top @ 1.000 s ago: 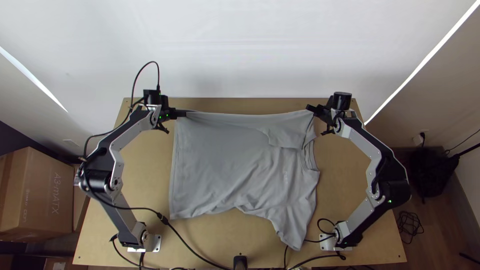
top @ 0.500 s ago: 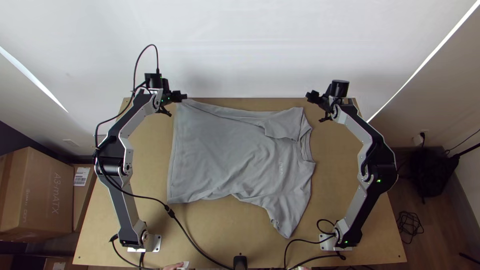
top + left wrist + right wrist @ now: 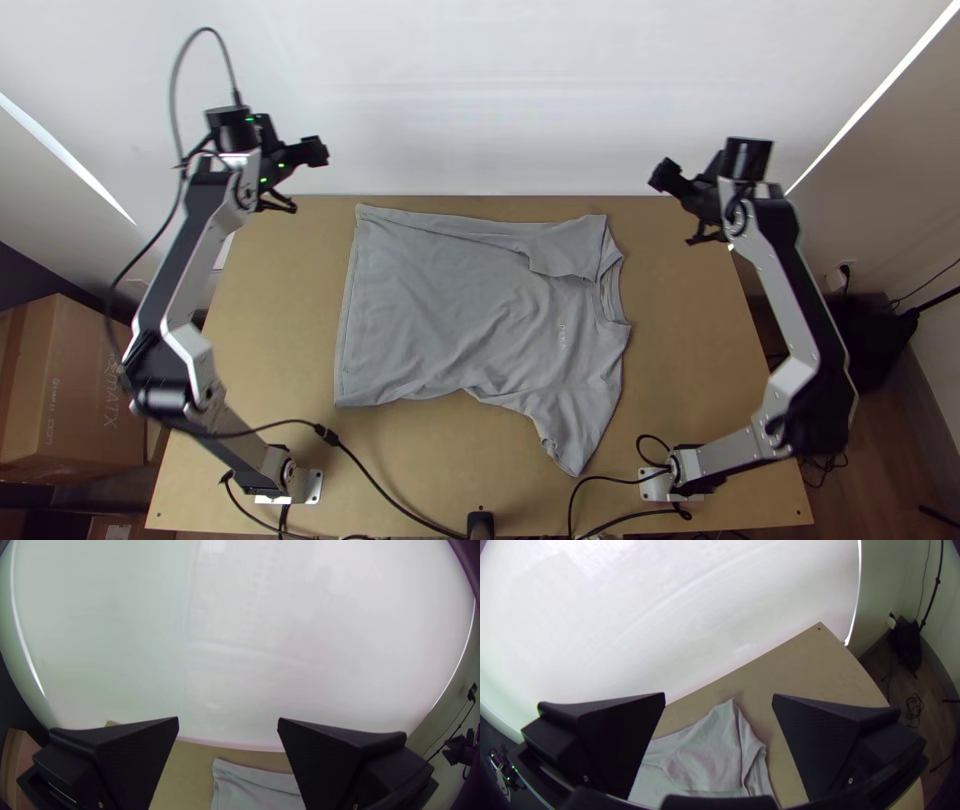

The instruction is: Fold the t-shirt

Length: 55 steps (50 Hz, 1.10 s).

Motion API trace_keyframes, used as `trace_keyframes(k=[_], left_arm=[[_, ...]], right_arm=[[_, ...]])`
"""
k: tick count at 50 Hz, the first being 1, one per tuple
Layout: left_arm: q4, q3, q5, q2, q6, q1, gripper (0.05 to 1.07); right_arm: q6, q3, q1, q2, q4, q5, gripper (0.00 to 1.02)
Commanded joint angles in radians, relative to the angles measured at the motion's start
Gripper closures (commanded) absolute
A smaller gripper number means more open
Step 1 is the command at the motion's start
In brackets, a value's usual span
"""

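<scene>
Claws [image 3: 316, 152] farther apart, t-shirt [image 3: 460, 310] crosswise, collar [image 3: 611, 290] right

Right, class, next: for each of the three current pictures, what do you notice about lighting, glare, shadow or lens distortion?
Top view: bright strips of light flank the white backdrop. Left wrist view: those strips bow outward, with a glaring patch on the backdrop at the top. Right wrist view: a soft shadow falls on the table beside the t-shirt's sleeve.
</scene>
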<state>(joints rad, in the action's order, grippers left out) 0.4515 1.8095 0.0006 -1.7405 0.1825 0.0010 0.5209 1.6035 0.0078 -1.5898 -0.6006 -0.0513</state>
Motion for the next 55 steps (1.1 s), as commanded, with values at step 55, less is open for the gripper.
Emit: trace_keyframes(k=[55], left_arm=[[0.190, -0.642, 0.006, 0.866, -0.009, -0.036, 0.10]], right_arm=[[-0.082, -0.893, 0.081, 0.610, -0.587, -0.211, 0.35]])
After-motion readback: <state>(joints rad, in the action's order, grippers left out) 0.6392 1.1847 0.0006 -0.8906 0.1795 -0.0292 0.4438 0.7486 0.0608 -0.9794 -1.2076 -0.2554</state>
